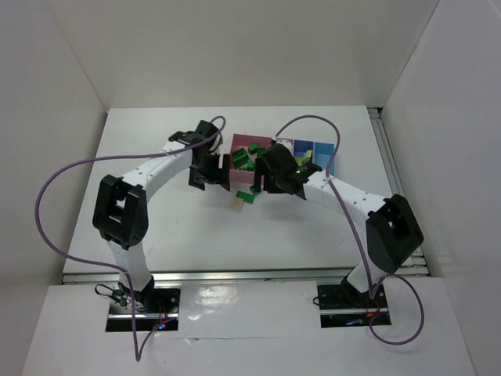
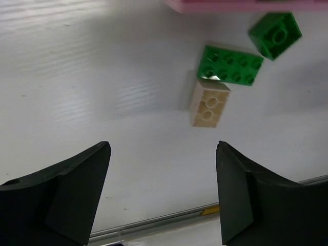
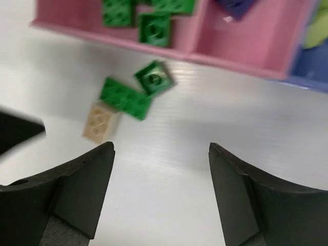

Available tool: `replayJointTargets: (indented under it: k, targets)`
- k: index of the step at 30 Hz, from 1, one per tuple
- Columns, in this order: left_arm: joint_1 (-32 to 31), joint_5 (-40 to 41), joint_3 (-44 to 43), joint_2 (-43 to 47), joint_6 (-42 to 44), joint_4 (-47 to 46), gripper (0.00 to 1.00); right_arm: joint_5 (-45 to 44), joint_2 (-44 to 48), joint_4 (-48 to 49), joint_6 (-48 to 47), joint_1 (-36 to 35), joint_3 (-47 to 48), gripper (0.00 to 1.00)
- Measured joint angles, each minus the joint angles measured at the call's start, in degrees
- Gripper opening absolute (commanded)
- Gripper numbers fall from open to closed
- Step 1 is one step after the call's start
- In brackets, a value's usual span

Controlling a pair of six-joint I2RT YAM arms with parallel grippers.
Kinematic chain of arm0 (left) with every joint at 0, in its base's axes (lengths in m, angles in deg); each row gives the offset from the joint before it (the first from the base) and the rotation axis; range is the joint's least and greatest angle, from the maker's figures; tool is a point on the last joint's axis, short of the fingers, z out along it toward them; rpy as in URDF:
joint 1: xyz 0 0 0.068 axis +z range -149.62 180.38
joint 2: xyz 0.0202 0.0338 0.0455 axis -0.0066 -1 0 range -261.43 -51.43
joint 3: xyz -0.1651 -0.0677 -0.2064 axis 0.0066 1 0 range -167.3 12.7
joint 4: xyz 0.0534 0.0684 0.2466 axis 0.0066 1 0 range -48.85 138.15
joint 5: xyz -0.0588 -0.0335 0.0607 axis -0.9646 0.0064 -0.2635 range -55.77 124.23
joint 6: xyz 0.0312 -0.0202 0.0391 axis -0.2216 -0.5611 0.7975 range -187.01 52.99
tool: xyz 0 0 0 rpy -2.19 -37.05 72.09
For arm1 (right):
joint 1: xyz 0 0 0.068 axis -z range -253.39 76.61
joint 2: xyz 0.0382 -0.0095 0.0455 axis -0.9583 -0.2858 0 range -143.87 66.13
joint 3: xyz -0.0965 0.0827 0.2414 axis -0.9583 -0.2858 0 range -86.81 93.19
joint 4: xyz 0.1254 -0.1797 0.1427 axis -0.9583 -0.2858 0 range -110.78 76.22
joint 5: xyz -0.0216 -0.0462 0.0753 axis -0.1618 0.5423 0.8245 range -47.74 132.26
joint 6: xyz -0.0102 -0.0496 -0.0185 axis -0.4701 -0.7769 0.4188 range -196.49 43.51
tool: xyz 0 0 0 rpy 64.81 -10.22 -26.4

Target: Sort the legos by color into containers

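Left wrist view: left gripper (image 2: 163, 154) hangs, jaws wide and empty, above the table (image 2: 77, 77), where a beige brick (image 2: 209, 104) touches a long green brick (image 2: 230, 65), a square green brick (image 2: 275, 35) just beside, near the large pink bin (image 3: 77, 32). Right gripper (image 3: 161, 151) gapes likewise; seemingly a purple brick (image 3: 233, 7) lies in the narrower pink bin (image 3: 246, 38).

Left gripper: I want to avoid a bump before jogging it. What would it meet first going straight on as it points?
Probably the bare table, just short of the beige brick, which lies slightly right of the line of the open left gripper. Depth is unclear from the wrist view.
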Motion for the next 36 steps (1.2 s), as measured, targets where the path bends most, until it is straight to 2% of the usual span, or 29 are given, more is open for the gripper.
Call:
replayJointTargets:
  k: [2,6,9,13,18,22,23,26,27,30,34,36]
  targets:
    - [4.0,-0.4,0.0,1.1,-0.1,0.0,0.87,1.5,-0.7,0.9,0.8,-2.4,0.0,0.86]
    - [13.2,-1.0,0.2,5.6,-0.6,-0.3,0.87,5.5,-5.9,3.1,1.8,-7.0,1.4,0.86]
    - [17.7,-0.6,0.7,9.9,-1.8,-0.5,0.87,7.7,-11.3,3.7,2.8,-8.5,3.6,0.86]
    - [19.0,-0.4,2.5,13.5,-3.1,-1.0,0.87,9.1,-16.0,3.8,4.5,-8.9,5.9,0.84]
    - [19.6,-0.5,5.3,13.8,-3.3,-1.0,0.87,9.9,-20.6,3.9,5.3,-9.5,10.8,0.80]
    - [19.9,-0.3,5.8,13.8,-3.3,-1.0,0.87,9.2,-25.0,3.8,5.6,-10.3,14.8,0.69]
    - [20.0,-0.2,5.8,13.8,-3.3,-1.0,0.87,8.6,-26.1,3.6,5.6,-10.4,15.5,0.62]
    - [20.5,-0.2,6.1,13.8,-3.3,-1.1,0.87,6.6,-28.1,2.4,5.8,-11.1,18.1,0.51]
    - [20.8,-0.2,6.2,13.8,-3.3,-1.2,0.87,5.8,-28.4,2.1,5.8,-11.4,18.8,0.41]
    - [21.5,0.0,6.9,13.8,-3.3,-1.4,0.87,3.8,-28.7,1.4,5.8,-12.2,19.4,0.31]
    - [21.9,0.0,7.2,13.9,-3.4,-1.4,0.87,1.3,-27.5,0.2,5.6,-12.7,19.1,0.28]
    - [21.9,-0.1,7.2,13.9,-3.4,-1.5,0.87,-0.1,-24.2,0.0,5.4,-12.5,16.5,0.28]
